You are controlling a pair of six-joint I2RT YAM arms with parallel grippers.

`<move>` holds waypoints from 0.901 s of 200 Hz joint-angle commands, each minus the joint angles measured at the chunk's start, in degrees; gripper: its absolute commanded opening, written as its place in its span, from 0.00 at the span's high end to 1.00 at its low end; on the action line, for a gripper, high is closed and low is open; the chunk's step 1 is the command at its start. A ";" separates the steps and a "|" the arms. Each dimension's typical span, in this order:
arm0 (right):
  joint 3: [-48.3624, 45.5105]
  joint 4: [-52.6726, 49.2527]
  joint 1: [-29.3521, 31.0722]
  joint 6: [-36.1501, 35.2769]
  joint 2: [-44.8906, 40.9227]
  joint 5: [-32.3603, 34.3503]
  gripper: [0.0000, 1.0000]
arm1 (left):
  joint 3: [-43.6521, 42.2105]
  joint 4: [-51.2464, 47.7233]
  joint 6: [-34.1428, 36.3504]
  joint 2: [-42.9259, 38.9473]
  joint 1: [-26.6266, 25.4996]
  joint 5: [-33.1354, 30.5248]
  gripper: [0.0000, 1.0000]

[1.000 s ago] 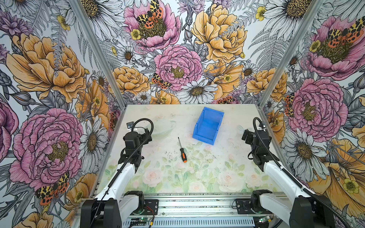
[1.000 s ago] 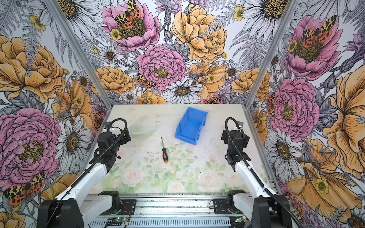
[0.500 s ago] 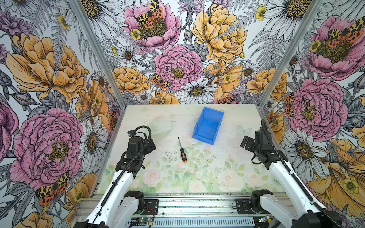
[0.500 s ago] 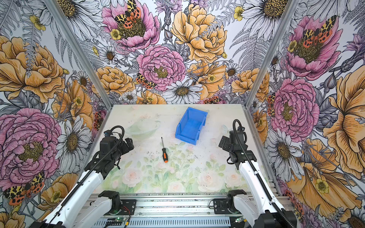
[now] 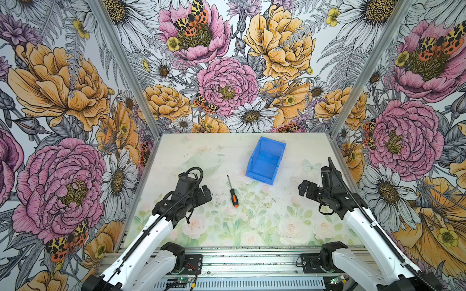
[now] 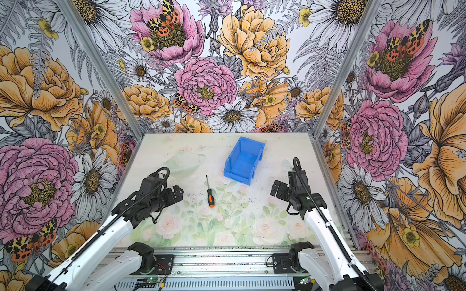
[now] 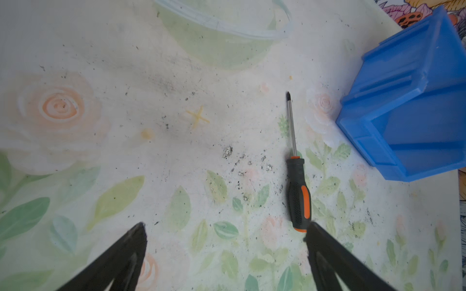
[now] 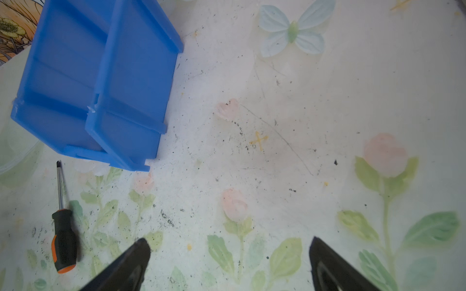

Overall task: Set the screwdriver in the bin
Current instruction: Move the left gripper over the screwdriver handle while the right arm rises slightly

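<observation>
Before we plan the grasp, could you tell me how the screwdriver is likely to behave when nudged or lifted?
The screwdriver looks rigid, metal shaft and moulded handle, so it should not flex. Lying flat on the table with a rounded handle, it may roll if nudged sideways. The textured grip probably resists slipping better than the thin shaft.

One screwdriver, one bin, one left end effector, one right end effector.
</observation>
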 commanded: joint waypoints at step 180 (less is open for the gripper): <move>-1.62 -0.01 8.88 2.39 3.28 5.36 0.00 | 15.94 -1.08 -4.84 29.52 -15.12 0.50 0.06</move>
